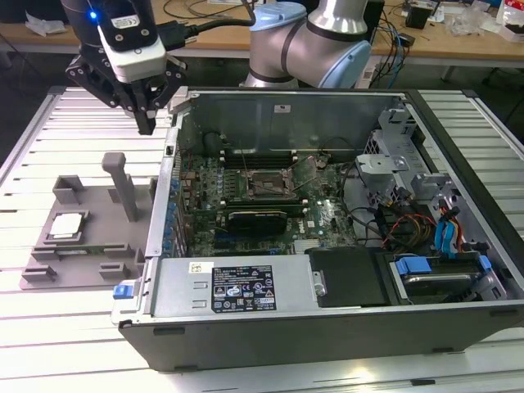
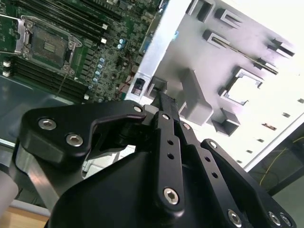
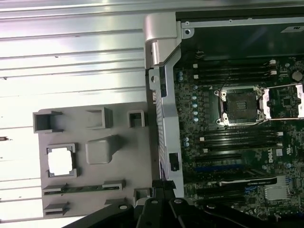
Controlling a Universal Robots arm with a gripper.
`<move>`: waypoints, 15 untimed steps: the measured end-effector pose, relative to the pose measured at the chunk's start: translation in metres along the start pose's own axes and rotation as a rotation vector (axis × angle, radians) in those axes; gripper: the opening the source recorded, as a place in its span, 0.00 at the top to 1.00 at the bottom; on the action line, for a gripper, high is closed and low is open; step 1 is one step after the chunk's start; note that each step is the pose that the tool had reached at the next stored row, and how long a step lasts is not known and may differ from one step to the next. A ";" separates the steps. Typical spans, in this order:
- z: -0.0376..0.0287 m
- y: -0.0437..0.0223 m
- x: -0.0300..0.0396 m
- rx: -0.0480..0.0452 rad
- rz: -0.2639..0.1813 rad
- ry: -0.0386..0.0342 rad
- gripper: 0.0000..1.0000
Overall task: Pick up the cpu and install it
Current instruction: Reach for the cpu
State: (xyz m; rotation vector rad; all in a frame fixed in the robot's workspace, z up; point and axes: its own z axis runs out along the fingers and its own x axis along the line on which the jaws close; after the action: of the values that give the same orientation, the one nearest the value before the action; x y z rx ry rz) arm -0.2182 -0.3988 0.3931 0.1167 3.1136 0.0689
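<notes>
silver-grey square cpu (image 1: 65,225) with paler edge, lying flat in grey fixture (image 1: 94,205), jaws pressed together, empty, well apart from it

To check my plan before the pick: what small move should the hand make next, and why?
Probably shift the black hand toward the exterior view's left, over the small square silver-grey cpu. The hand hangs shut and empty beside the open computer case; the cpu lies in the grey plastic fixture.
</notes>
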 end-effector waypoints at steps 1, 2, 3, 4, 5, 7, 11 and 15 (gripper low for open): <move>0.0000 -0.0001 0.0013 0.0000 0.000 -0.0001 0.89; -0.0001 -0.0003 0.0034 0.0001 0.000 0.0001 0.89; -0.0002 -0.0004 0.0057 0.0001 0.000 0.0001 0.89; -0.0002 -0.0005 0.0068 0.0001 0.000 0.0001 0.89; -0.0002 -0.0006 0.0079 0.0001 0.000 0.0001 0.89; -0.0002 -0.0009 0.0117 0.0000 0.000 0.0000 0.89; -0.0002 -0.0012 0.0155 0.0000 0.000 0.0000 0.89; -0.0003 -0.0015 0.0196 0.0001 0.000 0.0001 0.89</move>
State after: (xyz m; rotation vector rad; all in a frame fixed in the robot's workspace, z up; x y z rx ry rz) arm -0.2378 -0.3988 0.3929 0.1166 3.1137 0.0688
